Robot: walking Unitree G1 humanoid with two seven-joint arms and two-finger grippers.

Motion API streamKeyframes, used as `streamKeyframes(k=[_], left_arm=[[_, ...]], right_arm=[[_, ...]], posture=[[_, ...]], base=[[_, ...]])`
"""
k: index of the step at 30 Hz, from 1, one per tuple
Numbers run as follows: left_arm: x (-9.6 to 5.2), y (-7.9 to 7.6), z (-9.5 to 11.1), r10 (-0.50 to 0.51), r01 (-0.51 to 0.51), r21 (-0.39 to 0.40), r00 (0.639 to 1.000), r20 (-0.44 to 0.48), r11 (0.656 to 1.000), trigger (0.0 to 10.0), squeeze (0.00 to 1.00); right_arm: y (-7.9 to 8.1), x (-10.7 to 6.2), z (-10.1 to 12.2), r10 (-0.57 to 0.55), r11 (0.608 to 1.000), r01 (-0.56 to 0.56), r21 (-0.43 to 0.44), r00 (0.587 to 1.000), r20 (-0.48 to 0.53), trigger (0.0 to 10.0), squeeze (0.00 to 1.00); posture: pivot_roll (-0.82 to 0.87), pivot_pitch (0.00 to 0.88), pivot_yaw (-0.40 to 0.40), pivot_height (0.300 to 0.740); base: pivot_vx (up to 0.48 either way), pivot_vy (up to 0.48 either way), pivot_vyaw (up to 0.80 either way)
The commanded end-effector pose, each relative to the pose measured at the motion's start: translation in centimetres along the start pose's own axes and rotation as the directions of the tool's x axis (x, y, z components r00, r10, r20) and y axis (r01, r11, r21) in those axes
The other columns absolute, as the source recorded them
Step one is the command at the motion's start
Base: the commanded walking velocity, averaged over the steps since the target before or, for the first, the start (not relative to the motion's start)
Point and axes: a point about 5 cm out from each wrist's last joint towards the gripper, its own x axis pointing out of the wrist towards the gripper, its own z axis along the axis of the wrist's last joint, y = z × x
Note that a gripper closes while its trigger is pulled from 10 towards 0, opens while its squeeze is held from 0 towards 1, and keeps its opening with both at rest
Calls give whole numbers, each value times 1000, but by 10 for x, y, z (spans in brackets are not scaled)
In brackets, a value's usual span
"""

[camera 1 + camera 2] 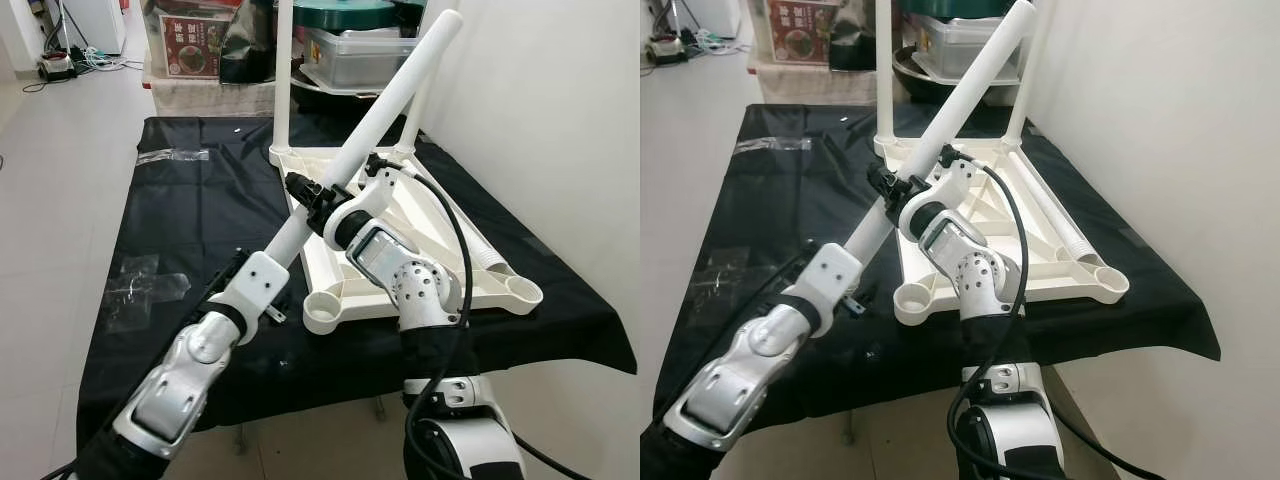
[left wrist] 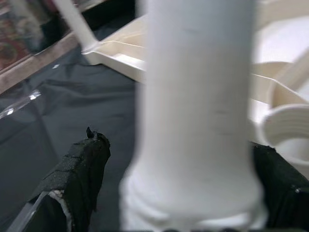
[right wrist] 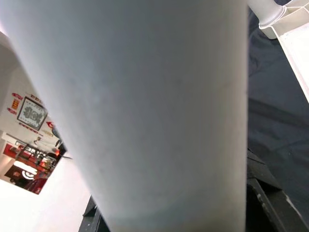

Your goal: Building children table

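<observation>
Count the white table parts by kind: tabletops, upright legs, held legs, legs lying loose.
Tabletop: 1
Upright legs: 2
Held leg, in right pincer: 1
Loose leg lying on the tabletop: 1
Total: 5

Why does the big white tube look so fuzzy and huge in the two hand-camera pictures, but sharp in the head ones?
In the left wrist view the white table leg sits right against the lens, so it is soft and out of focus; the right wrist view blurs it more. In the left eye view it is farther off, so the leg, the left gripper and right gripper look sharp under even room light.
</observation>
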Motion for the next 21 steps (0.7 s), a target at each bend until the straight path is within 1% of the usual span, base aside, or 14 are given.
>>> streamKeyframes(k=[1,2,4,6,7,8,9,11,12,13,14,15,17,21], left_arm=[[-5,5,1,6,-6,-18,1000,13,1000,10000,1000],[-5,5,1,6,-6,-18,1000,13,1000,10000,1000],[-14,10,1,17,-17,-30,1000,23,999,10000,1000],[-14,10,1,17,-17,-30,1000,23,999,10000,1000],[-25,18,-4,37,-35,-74,999,27,997,10000,1000],[-25,18,-4,37,-35,-74,999,27,997,10000,1000],[-28,20,-6,42,-39,-91,999,32,995,10000,1000],[-40,11,-5,-75,81,-106,996,56,991,10000,1000],[-40,11,-5,-75,81,-106,996,56,991,10000,1000],[-46,10,-11,-97,102,-107,994,47,989,10000,0],[-46,10,-11,-97,102,-107,994,47,989,10000,0],[-49,10,-15,-106,109,-108,994,38,988,10000,0],[-54,13,-20,-84,87,-130,996,28,988,10000,0],[-57,15,-22,-53,56,-145,998,23,988,10000,0]], right_arm=[[13,6,-36,24,990,-19,136,999,-35,0,0],[13,6,-36,24,990,-19,136,999,-35,0,0],[-1,9,-16,-32,995,29,96,999,23,0,0],[-1,9,-16,-32,995,29,96,999,23,0,0],[-17,12,14,-99,995,94,45,989,111,0,0],[-17,12,14,-99,995,94,45,989,111,0,0],[-22,12,24,-115,993,112,34,984,139,0,0],[-32,10,52,-147,987,159,-34,961,234,0,0],[-32,10,52,-147,987,159,-34,961,234,0,0],[-35,9,63,-159,983,177,-45,951,265,0,0],[-35,9,63,-159,983,177,-45,951,265,0,0],[-37,8,70,-166,981,187,-48,945,283,0,0],[-39,7,84,-181,981,192,-1,931,316,0,0],[-36,6,94,-169,985,165,40,923,346,0,0]], posture=[[111,0,-100,740],[111,0,-100,740],[111,0,-97,740],[111,0,-97,740],[109,0,-101,740],[109,0,-101,740],[109,0,-101,740],[121,0,-108,740],[121,0,-108,740],[121,0,-109,740],[121,0,-109,740],[120,0,-109,740],[120,0,-111,740],[122,0,-111,740]], base=[[0,0,0],[0,0,0],[0,0,0],[0,0,0],[0,0,0],[0,0,0],[0,0,0],[0,0,0],[0,0,0],[0,0,0],[0,0,0],[0,0,0],[0,0,0],[0,0,0]])
